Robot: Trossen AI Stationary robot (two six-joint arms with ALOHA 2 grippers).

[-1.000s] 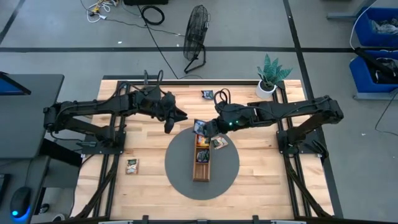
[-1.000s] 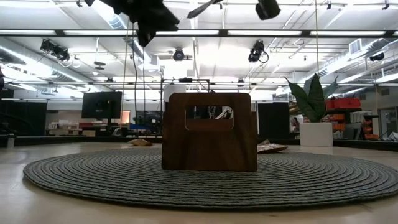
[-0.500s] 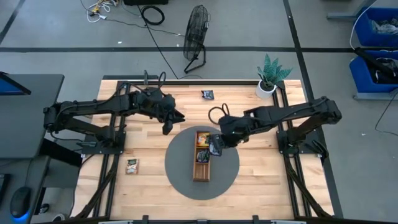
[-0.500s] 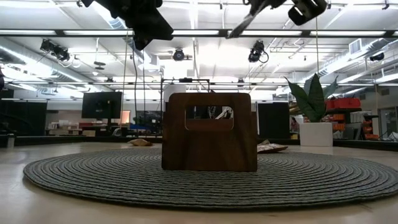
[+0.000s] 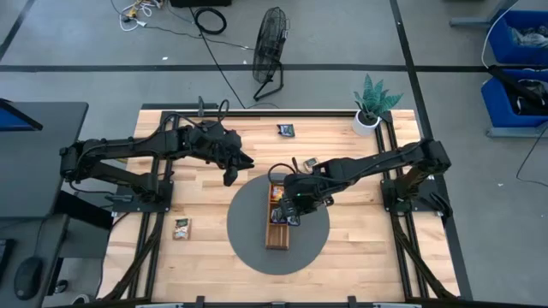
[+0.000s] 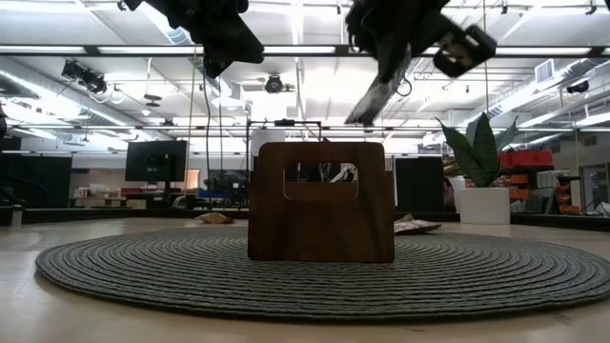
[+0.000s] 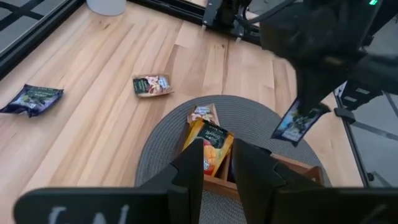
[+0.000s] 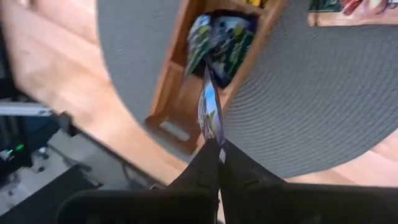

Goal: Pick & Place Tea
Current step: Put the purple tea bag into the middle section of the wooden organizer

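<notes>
Swinging in from the far side of the counter, the right gripper had come over the wooden tray since a second before, carrying its catch along. Its jaws were clenched tight on the top edge of a dark blue-teal tea sachet, which dangled edge-on just above the tray's middle compartment, where other blue-green sachets already lay. From the left wrist view that same sachet hung tilted beneath the right arm, clear of the tray. Orange sachets stood in the tray's far compartment. The tray sat on the round grey mat. Off the mat, a pale sachet lay near the right arm, a dark one toward the far edge, another near the left front. The left gripper hovered beside the mat, jaws partly parted, empty.
</notes>
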